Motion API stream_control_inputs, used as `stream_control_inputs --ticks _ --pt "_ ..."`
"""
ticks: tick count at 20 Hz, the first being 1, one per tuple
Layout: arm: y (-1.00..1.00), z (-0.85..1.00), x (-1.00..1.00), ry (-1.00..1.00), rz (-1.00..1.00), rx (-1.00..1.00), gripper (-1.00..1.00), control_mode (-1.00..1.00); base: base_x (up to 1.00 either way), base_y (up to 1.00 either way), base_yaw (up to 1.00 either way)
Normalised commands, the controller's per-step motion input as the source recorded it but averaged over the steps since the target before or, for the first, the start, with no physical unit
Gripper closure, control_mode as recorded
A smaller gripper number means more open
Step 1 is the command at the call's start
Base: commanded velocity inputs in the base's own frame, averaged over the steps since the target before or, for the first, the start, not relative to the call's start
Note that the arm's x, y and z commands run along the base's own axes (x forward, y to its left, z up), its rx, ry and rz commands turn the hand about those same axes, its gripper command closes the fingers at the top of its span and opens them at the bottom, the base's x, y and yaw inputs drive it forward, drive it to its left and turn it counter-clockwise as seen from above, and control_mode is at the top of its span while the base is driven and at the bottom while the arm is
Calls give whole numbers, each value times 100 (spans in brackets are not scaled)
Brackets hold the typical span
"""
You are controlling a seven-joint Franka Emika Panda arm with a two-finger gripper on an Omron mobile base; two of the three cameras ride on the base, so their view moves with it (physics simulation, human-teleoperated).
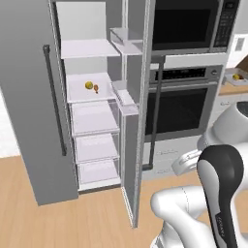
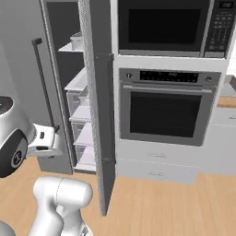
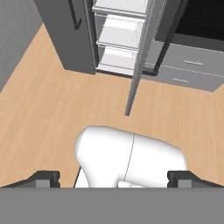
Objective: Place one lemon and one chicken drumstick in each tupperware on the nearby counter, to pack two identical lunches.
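Left base view shows the fridge [image 1: 82, 97] with its right door [image 1: 138, 121] swung open — a lemon [image 1: 89, 85] and a chicken drumstick [image 1: 96, 88] lie side by side on a white shelf [image 1: 89, 94] inside it. Right of the fridge, past the wall oven [image 1: 184, 104], a tupperware [image 1: 237, 80] rests on the countertop [image 1: 231, 89], a yellow item inside it. Hand view: the pincer [image 3: 113, 178] hangs released above the wooden floor [image 3: 52, 118], gripping nothing.
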Motion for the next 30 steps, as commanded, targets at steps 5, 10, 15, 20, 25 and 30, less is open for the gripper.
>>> stream_control_inputs --ticks 5,10,15,20,25,30 --pt "0 0 0 0 0 0 -100 100 33 100 -4" --pt "0 0 0 0 0 0 -100 100 58 96 -10" --pt "0 0 0 0 0 0 -100 100 72 9 -19" --pt "0 0 0 0 0 0 -100 100 70 -15 -18" --pt "0 0 0 0 0 0 -100 100 65 -1 -13" --pt "0 0 0 0 0 0 -100 100 64 -9 -9"
